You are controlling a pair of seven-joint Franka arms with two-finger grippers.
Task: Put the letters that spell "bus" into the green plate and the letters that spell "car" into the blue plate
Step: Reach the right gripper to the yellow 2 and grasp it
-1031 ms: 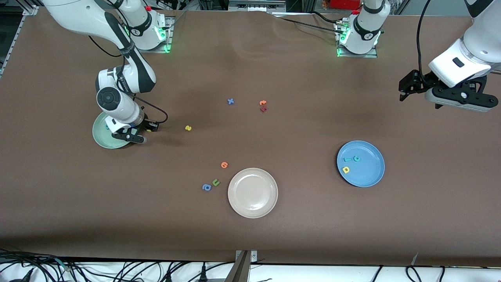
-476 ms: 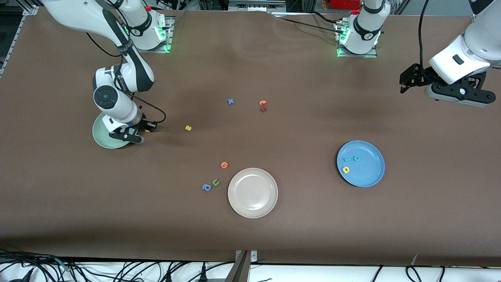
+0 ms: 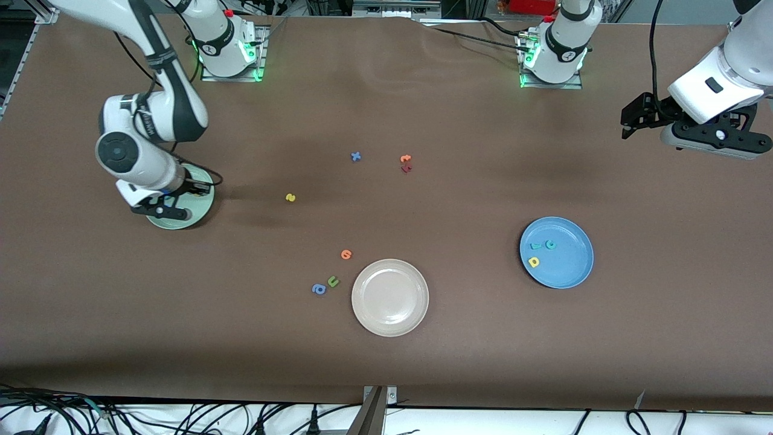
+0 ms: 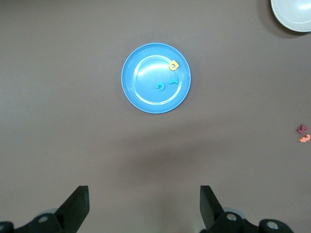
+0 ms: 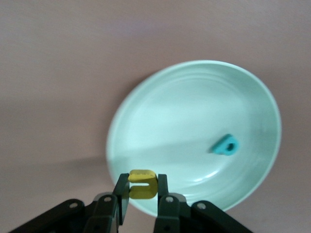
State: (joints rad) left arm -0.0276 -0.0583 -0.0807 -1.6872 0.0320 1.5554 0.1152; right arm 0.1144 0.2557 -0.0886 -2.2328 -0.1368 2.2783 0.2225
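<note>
My right gripper (image 5: 142, 178) is shut on the yellow "u" (image 5: 142, 188) and hangs over the rim of the green plate (image 5: 184, 111). A teal "b" (image 5: 225, 145) lies in that plate. In the front view the right gripper (image 3: 160, 208) covers part of the green plate (image 3: 198, 211). The yellow "s" (image 3: 290, 197) lies on the table toward the middle. The blue plate (image 3: 570, 269) holds a teal "r" (image 3: 535, 246), a teal "c" (image 3: 550, 244) and a yellow "a" (image 3: 533, 261). My left gripper (image 4: 144, 194) waits open, high over the left arm's end of the table.
A beige plate (image 3: 390, 297) sits nearest the front camera. Beside it lie a green "u" (image 3: 333, 281), a blue "a" (image 3: 319, 289) and an orange letter (image 3: 346, 254). A blue "x" (image 3: 356, 156) and an orange and a dark red letter (image 3: 406, 163) lie farther back.
My right arm has swung toward its own end of the table, carrying the yellow "u" across the green plate. The left gripper has drifted slightly upward.
</note>
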